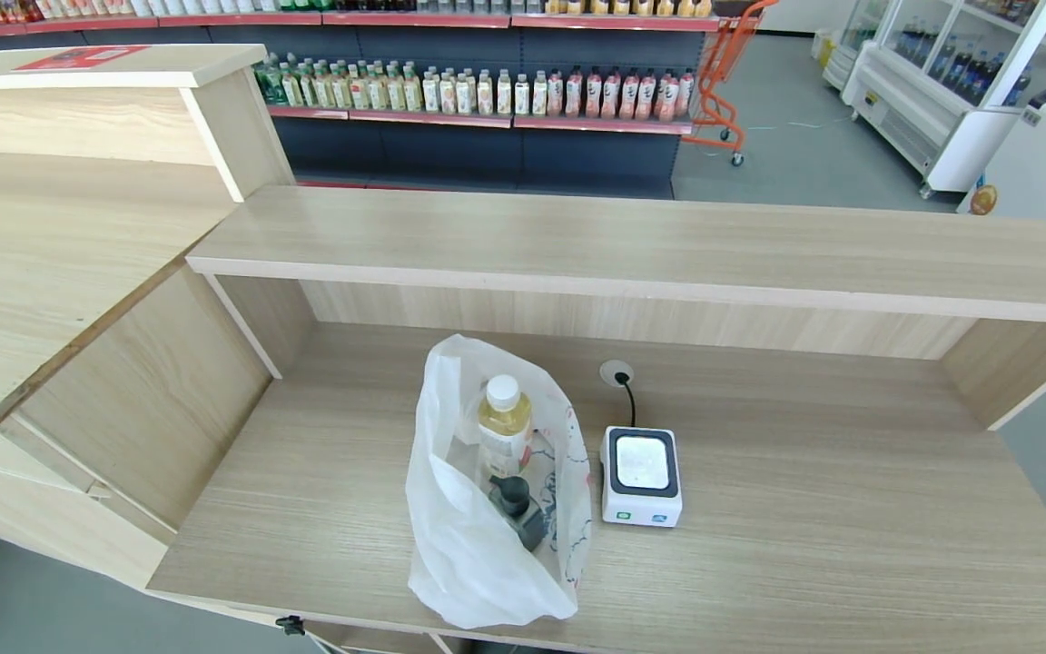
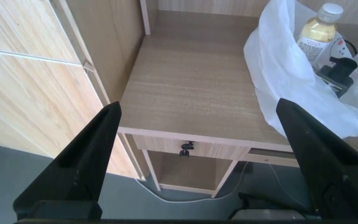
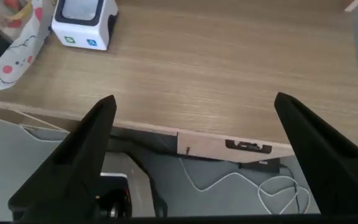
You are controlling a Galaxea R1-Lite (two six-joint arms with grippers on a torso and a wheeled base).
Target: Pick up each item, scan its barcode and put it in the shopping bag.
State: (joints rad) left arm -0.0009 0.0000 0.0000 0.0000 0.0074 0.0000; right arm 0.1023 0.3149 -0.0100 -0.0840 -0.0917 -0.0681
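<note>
Left hand [image 2: 199, 106]: two black pointed fingers held wide apart with nothing between them. It hangs in front of the worktop's near edge, by the bag, likely waiting for a job.
Right hand [image 3: 194, 98]: its black fingers are wide apart too and hold nothing. It hangs off the near edge on the scanner's side.
Pale wooden worktop [image 1: 804, 509]: flat and smooth with a streaky grain. It fills the lower half of the head view.
Thin white plastic shopping bag [image 1: 468, 554]: soft and crinkly, slumped at lower middle. Its mouth gapes open so things can drop in.
Dark grey item with a round top [image 1: 516, 504]: it lies low in the bag. I cannot tell what it is.
Clear plastic bottle of yellow drink with a white cap [image 1: 505, 427]: smooth and round, it sits in the bag behind the dark item, propped by the bag's sides. I think the job is almost done.
Small white box scanner with a shiny glass top [image 1: 640, 472]: it sits just right of the bag, window up, so a barcode can pass over it.
Thin black cable [image 1: 627, 400]: it runs from the scanner into a round hole behind it.
Long wooden ledge [image 1: 650, 241]: it crosses the middle of the frame.
Shop shelves of drink bottles [image 1: 487, 91]: along the top, far off.
</note>
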